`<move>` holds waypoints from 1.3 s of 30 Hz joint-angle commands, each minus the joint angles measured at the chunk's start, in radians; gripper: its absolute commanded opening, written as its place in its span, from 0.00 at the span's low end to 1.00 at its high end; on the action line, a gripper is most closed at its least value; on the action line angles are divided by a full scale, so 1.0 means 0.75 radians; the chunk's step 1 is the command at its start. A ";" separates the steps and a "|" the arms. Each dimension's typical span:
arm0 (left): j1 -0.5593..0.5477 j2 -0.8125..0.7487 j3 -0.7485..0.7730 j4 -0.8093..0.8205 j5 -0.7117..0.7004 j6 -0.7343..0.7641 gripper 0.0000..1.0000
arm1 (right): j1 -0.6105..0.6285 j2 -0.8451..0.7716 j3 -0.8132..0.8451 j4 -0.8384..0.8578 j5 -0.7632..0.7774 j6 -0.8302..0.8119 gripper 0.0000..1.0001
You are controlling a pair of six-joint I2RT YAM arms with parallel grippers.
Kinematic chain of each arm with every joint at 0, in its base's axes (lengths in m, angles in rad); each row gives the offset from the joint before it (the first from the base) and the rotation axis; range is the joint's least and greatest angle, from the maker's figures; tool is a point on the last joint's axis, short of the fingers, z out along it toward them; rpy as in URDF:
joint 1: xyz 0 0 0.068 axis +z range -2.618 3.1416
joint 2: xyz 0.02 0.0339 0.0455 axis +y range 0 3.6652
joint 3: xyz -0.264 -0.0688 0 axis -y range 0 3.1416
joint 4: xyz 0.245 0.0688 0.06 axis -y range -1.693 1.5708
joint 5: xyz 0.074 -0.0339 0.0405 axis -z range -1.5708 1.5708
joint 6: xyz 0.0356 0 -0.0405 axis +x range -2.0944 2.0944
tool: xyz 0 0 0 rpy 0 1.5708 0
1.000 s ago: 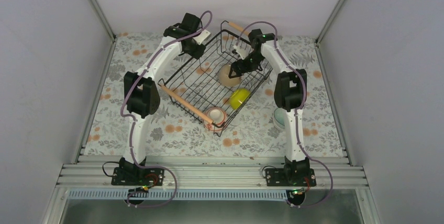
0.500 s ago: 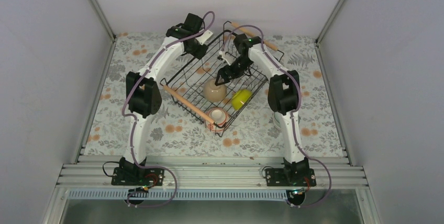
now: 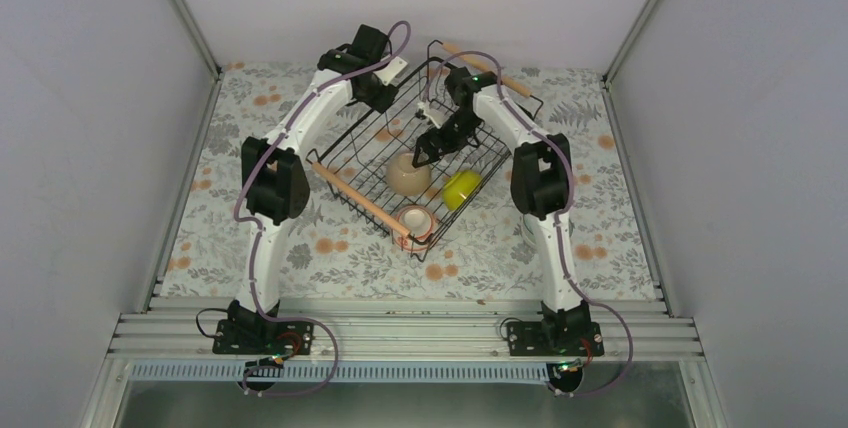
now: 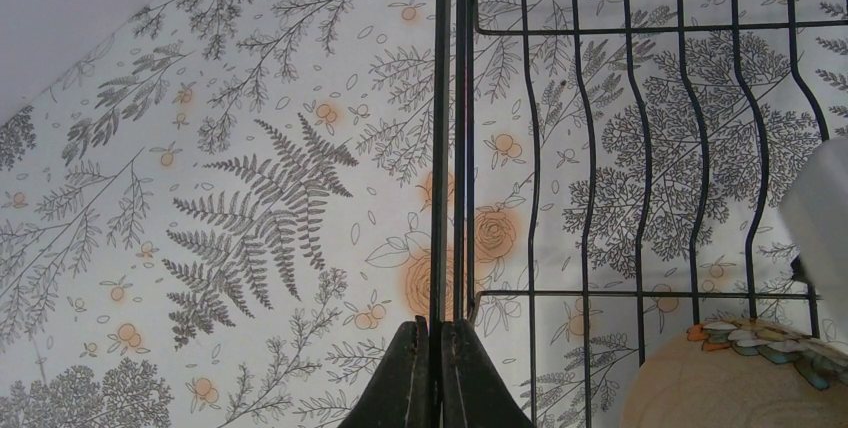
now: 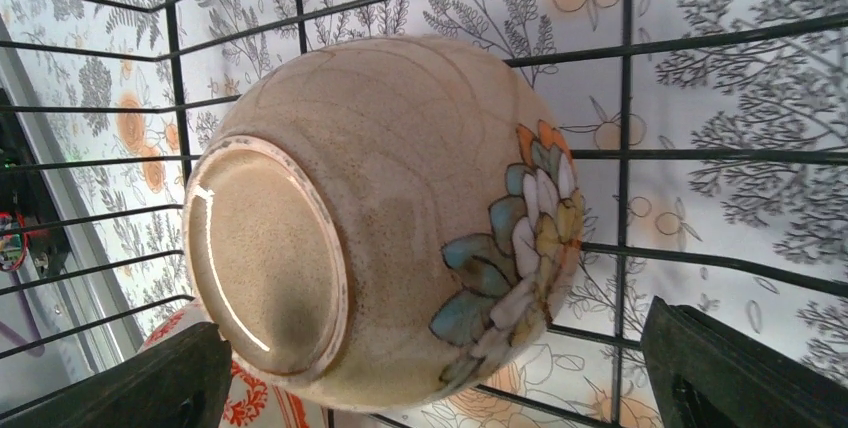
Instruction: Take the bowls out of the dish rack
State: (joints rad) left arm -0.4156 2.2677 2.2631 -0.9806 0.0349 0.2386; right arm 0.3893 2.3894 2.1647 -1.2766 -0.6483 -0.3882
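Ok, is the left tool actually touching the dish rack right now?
Touching. The left wrist view shows the left tool closed on the dish rack, with the rack's rim wires running straight into the pinch between the fingertips.

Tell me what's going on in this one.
Two robot arms are unloading a black wire dish rack. The left gripper is clamped on the rack's rim wire, apparently steadying it. The right gripper hangs open over the overturned tan bowl, a finger on each side, not yet gripping. A yellow-green bowl and a red-patterned bowl also sit in the rack.
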 commanded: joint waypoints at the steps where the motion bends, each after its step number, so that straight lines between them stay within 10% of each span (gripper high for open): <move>1: -0.020 0.003 0.056 0.039 -0.008 -0.005 0.02 | 0.055 0.033 -0.025 -0.012 0.033 -0.016 1.00; 39: -0.053 0.044 0.116 0.017 -0.048 0.010 0.02 | 0.206 -0.036 -0.215 -0.012 -0.205 -0.016 1.00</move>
State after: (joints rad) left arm -0.4305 2.2917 2.3127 -1.0153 0.0139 0.2394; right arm 0.5167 2.3894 2.0365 -1.2770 -0.7673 -0.3946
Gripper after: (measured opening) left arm 0.041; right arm 0.997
